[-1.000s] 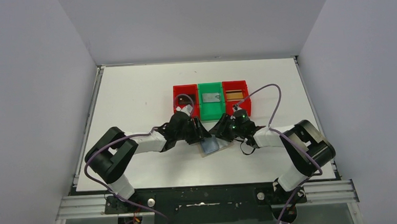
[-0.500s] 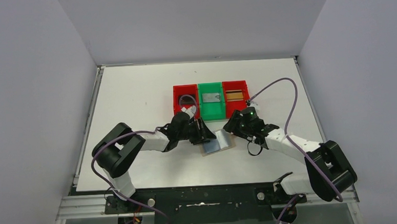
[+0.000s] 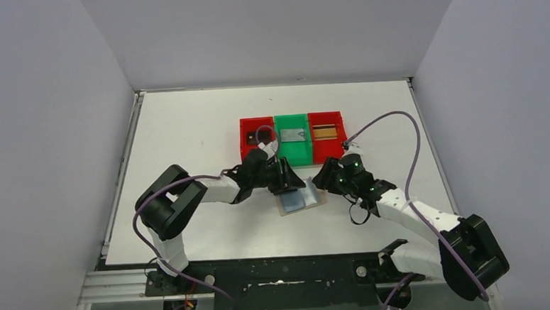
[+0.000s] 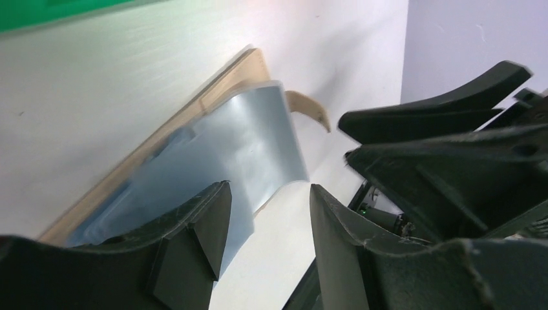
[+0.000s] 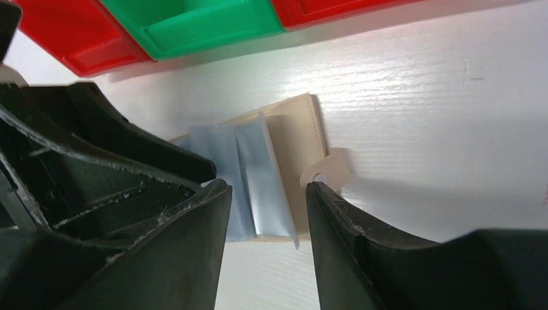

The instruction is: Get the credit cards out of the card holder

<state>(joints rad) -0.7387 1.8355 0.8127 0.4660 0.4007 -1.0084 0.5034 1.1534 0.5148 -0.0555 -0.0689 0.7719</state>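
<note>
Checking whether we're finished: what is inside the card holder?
The open card holder shows only its light blue lining; no card is visible. The left gripper covers one end, so a card there can't be ruled out.

Card holder (image 3: 301, 200) on table (image 3: 186, 131), before bins (image 3: 292, 138)

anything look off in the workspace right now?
Only the card holder: it lies open and skewed, and its blue lining bows up instead of lying flat. No damage or spill visible.
</note>
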